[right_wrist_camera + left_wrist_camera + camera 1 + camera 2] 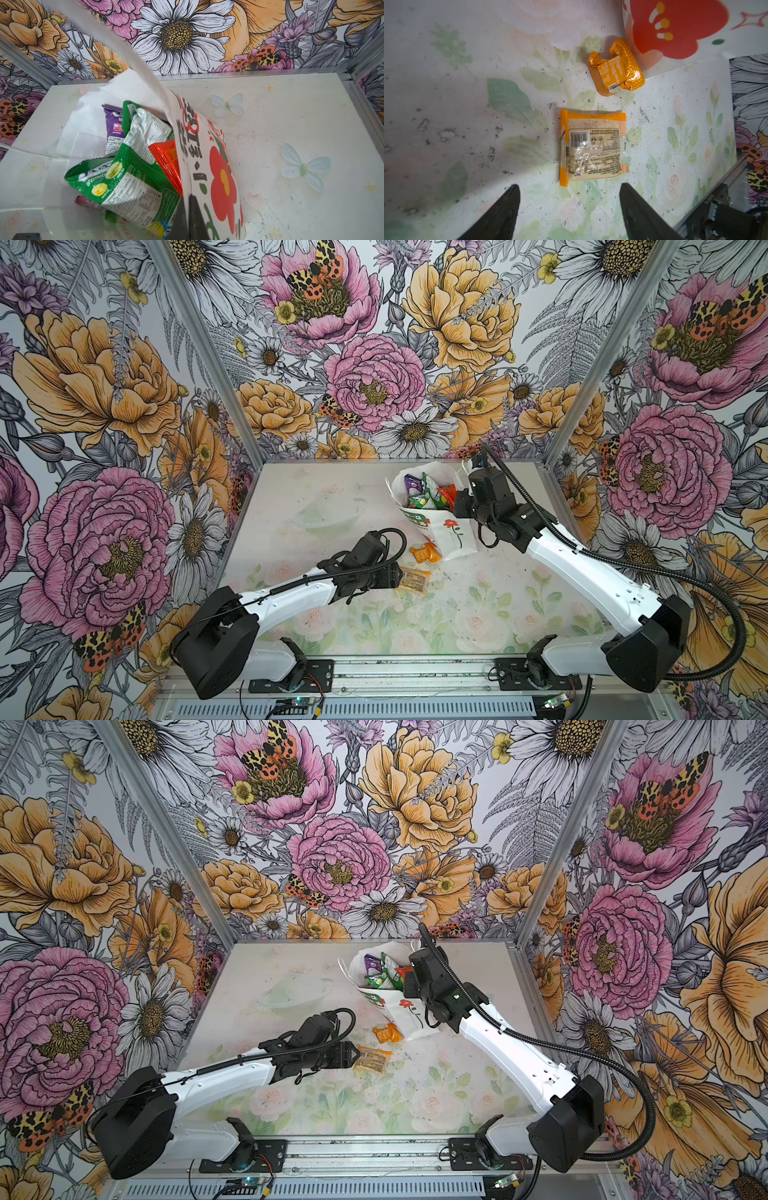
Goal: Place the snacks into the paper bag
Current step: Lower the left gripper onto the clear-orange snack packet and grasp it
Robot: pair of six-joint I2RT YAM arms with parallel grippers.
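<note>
Nearest the front edge of the desk, the left hand hovers with its fingers spread wide and nothing between them, lined up on the flat packet lying around mid-desk. That one's a thin, glossy plastic pouch with orange trim, barcode side up. It looks feather-light and slippery. Since it lies so flat, it's probably best pinched across its width or by a crimped end seal.

Just past it is the crumpled orange packet, puffier foil folded in on itself, right at the foot of the paper bag. Its bulge should be easier to grab.

The bag is thin white paper, floppy and leaning, on the back half of the desk, right of centre. The right hand is pinched tight on its wall, holding the mouth open. Inside are a green packet, a red packet and a purple packet, all crinkly.
</note>
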